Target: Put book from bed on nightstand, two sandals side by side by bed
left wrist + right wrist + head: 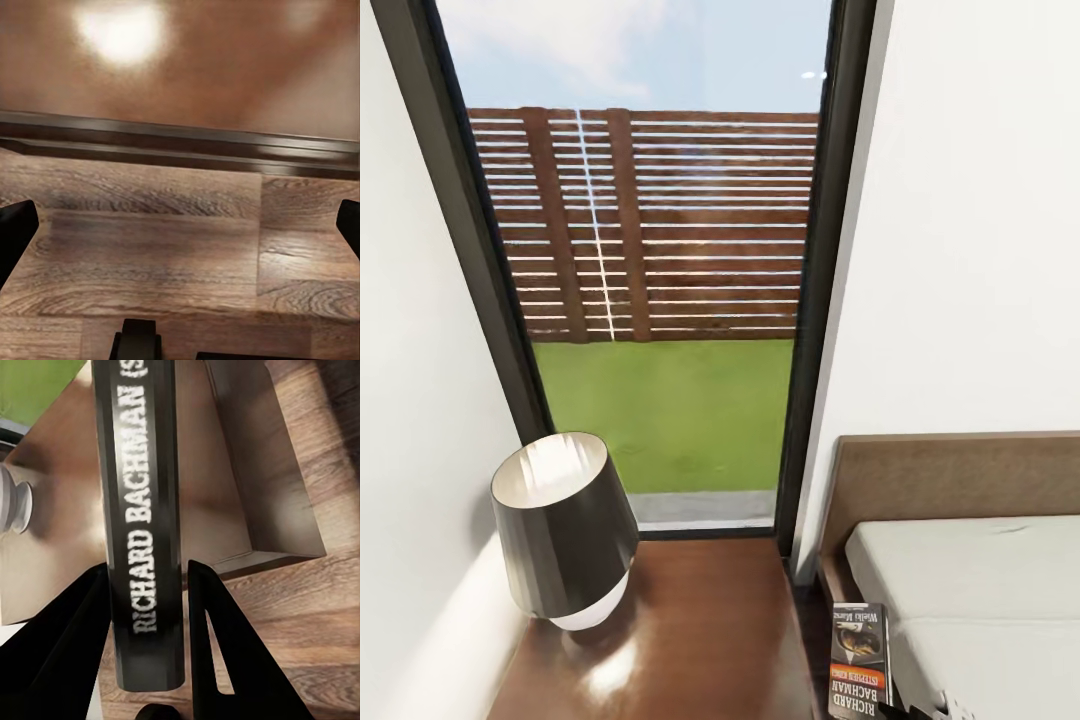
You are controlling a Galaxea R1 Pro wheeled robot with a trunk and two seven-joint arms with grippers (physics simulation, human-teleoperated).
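At the lower right of the head view, the book [860,660] stands between the nightstand [700,640] and the bed [980,600], pinched at its spine by the right gripper [150,607] fingers. The left gripper [180,225] fingers are spread wide, holding nothing.

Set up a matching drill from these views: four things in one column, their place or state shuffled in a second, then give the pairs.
Things:
1. book
2. lamp
3. nightstand
4. left gripper

Places or states:
A. open above the wood-plank floor
B. standing on the glossy top
C. below the window, beside the bed
D. clamped upright between the right gripper's fingers

Pairs: 1-D, 2-B, 3-C, 4-A
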